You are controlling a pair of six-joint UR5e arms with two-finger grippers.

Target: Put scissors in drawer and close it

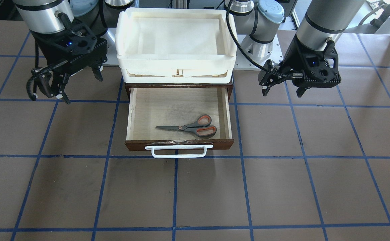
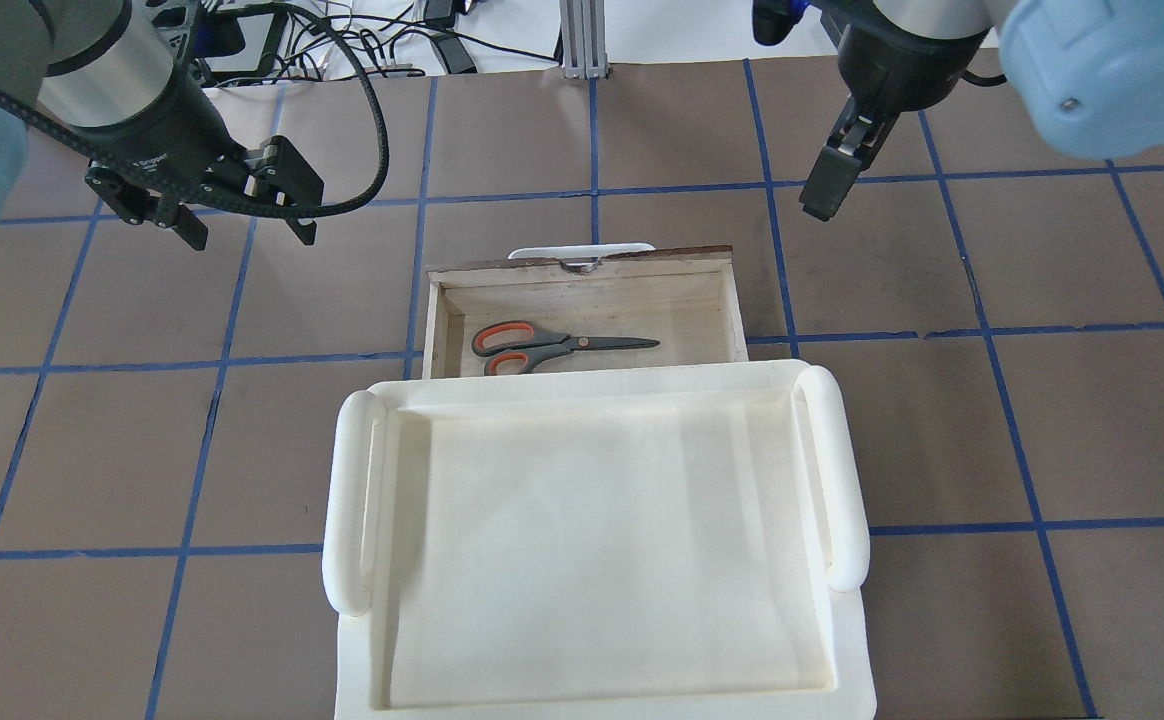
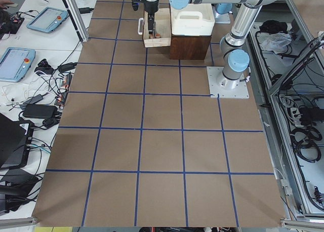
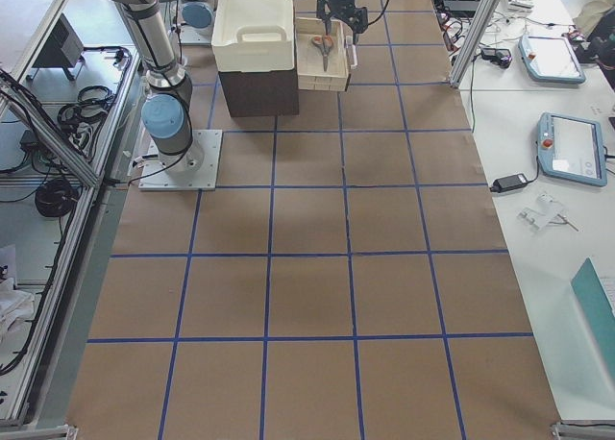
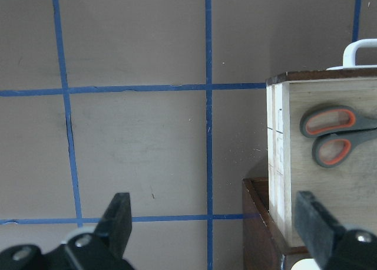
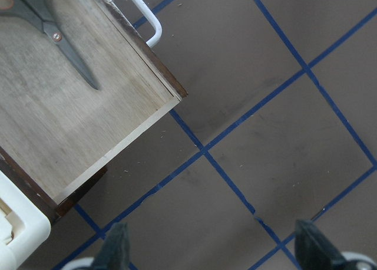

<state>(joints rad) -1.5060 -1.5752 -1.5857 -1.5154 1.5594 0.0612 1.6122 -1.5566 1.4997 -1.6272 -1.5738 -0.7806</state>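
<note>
The left hand hangs with its fingers spread wide and holds nothing, off the drawer's side toward the table's left edge. The right hand is likewise spread and empty on the other side. Between them the drawer is pulled out toward the operators' edge. The scissors lie flat on its floor near the front, blades together.

So the placing looks done and only the closing remains. I judge one hand must come to the front and push it straight toward the robot's edge, evenly, so that this shallow box does not jam.

The floor is pale grained wood and the front dark brown, perhaps chipped behind the rounded white bar handle. The blades are slim dark metal, the loops grey with orange lining.
</note>
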